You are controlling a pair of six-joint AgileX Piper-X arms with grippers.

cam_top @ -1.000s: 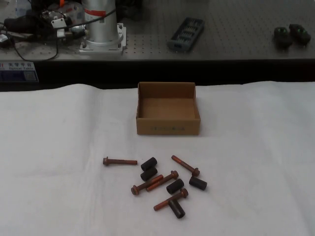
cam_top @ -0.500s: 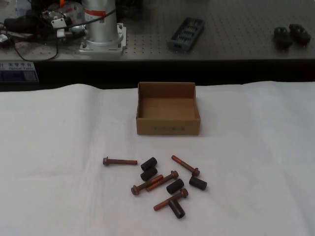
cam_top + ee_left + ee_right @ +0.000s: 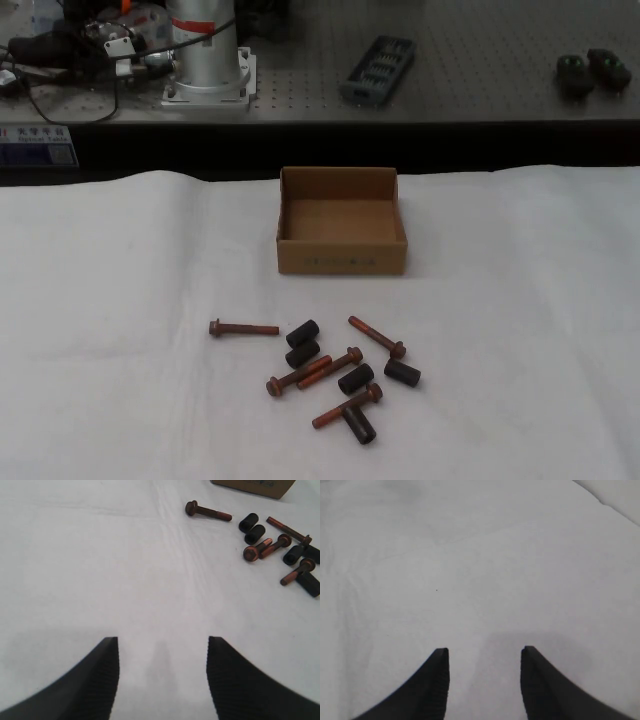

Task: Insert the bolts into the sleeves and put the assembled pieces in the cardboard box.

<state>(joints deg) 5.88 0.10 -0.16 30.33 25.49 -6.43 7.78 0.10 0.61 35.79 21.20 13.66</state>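
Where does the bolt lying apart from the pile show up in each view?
High view: the lone bolt lies left of the pile, nearer the camera than the cardboard box.
Left wrist view: lone bolt beside two sleeves, close to the cardboard box corner.
Right wrist view: white cloth under the right gripper.
Shared landmark: the cardboard box.

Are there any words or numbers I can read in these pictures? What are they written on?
No text here is clear enough to quote.
Cardboard box: a faint line of print on its front wall, too blurred to read.
Blue label on the dark bench edge behind the cloth: pale marks, too small to read.
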